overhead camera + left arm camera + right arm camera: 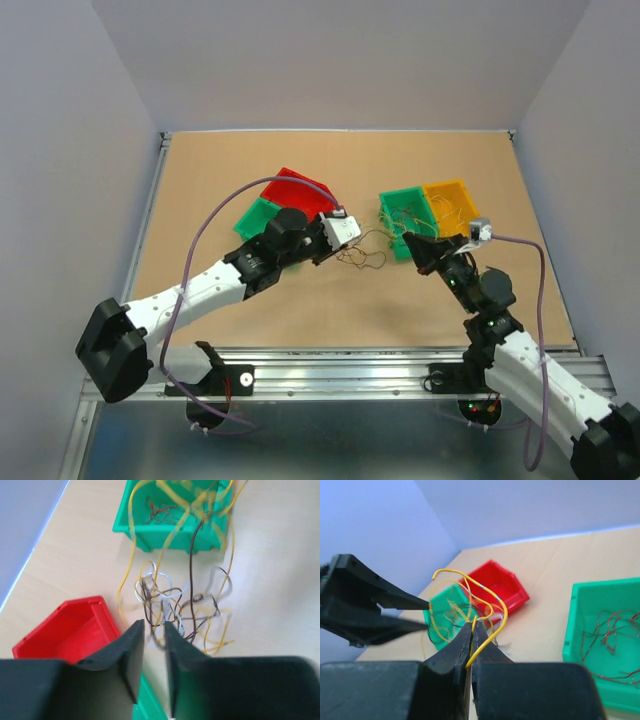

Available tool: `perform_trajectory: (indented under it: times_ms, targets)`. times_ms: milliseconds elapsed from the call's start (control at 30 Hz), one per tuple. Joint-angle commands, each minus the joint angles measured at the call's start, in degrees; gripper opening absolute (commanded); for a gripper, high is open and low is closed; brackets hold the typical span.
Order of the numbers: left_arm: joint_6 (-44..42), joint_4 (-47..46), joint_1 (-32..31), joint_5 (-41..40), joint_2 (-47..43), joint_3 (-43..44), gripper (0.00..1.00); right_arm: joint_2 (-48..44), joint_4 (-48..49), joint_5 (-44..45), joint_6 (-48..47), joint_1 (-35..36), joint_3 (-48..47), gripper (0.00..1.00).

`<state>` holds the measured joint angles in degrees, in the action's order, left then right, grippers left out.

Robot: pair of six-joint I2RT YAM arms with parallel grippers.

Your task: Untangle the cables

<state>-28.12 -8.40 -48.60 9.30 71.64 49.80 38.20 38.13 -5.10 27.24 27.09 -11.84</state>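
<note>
The cables [362, 256] are a small loopy tangle of yellow, dark and whitish wires on the table between the two arms. In the left wrist view the tangle [192, 611] lies just beyond my left gripper [154, 628], whose jaws stand a narrow gap apart with blurred strands at their tips. Yellow strands rise from the tangle toward the top of that view. My right gripper [473, 625] is shut on a yellow cable [501, 614] that loops up above it. From above, my left gripper [346, 231] and my right gripper [413, 243] flank the tangle.
A red bin [298, 190] and a green bin [255, 217] sit behind the left arm. A green bin [403, 202] holding reddish wires [612, 635] and an orange bin [450, 192] stand by the right gripper. The left gripper [427, 614] shows in the right wrist view.
</note>
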Motion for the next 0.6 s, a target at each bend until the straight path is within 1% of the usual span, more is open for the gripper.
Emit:
perform_trajectory:
  times_ms: [0,33,67,100,200,267,367,433,567]
  targets:
    - [0.43,-5.13,0.78,-2.10,-7.11,-3.03,0.57,-10.49,-9.73,7.83,-0.79,0.42,1.11,0.00]
    - [0.43,-5.74,0.87,-1.83,-7.73,-3.39,0.61,-12.16,-10.35,5.48,-0.88,0.33,1.29,0.01]
    - [0.52,-6.01,0.96,-1.05,-8.61,-3.83,0.67,-15.75,-10.88,3.72,-0.88,0.42,1.46,0.01]
    - [0.70,-6.10,1.14,-0.52,-8.88,-3.83,0.69,-16.91,-10.88,1.00,-0.62,0.33,1.55,0.01]
    - [0.70,-6.01,1.22,1.41,-9.15,-4.01,0.71,-19.64,-11.32,-3.49,0.09,0.42,0.94,0.01]
    - [0.52,-6.01,1.23,2.65,-8.80,-4.01,0.72,-19.21,-11.23,-5.78,0.35,0.33,-0.02,0.00]
    - [0.17,-6.80,1.23,6.25,-8.62,-5.14,0.78,-16.06,-9.23,-10.79,1.49,0.33,-2.31,0.01]
    - [0.43,-9.42,1.23,8.71,-10.11,-6.55,0.80,-13.51,-6.94,-13.95,2.11,0.42,-3.19,0.00]
    - [0.78,-12.42,1.66,13.37,-14.50,-10.15,0.87,-10.69,-4.21,-16.08,3.08,0.42,-4.86,0.01]
